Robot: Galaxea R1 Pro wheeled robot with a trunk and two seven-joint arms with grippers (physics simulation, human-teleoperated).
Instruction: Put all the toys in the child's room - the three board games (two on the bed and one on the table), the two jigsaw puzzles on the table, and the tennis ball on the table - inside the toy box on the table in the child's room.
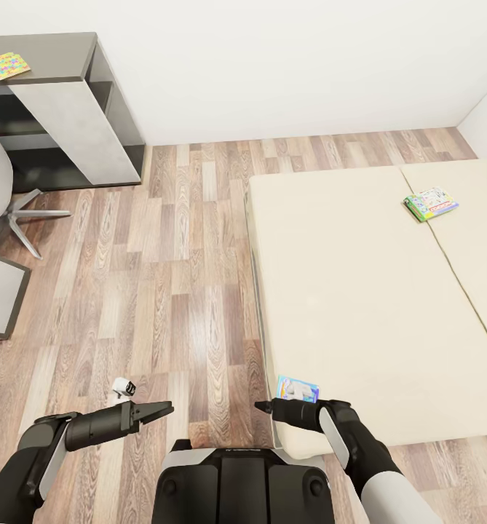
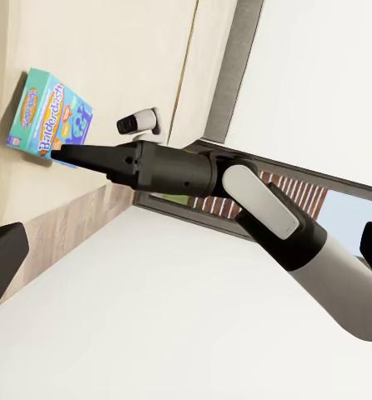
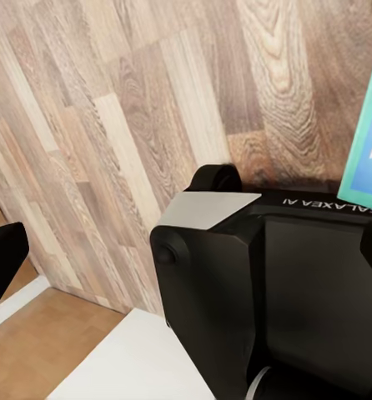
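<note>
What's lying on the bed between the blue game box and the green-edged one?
Nothing: in the head view, bare beige mattress separates the light blue game box near the bed's corner from the green-edged game box.

the bed (image 1: 345, 291) has a plain beige mattress with a seam running down its right part, and it stands on the wood-plank floor (image 1: 177, 291). two board games lie flat on it, well apart. a light blue one (image 1: 298, 389) sits at the near edge of the mattress, close to the near left corner; in the left wrist view its cover (image 2: 48, 117) reads "balderdash". a green-edged one with a white colourful cover (image 1: 431, 203) lies far back on the right, across the seam. in the far left corner a dark grey table (image 1: 61, 65) with a white panel carries a thin multicoloured jigsaw puzzle (image 1: 7, 65) on its top.
</note>
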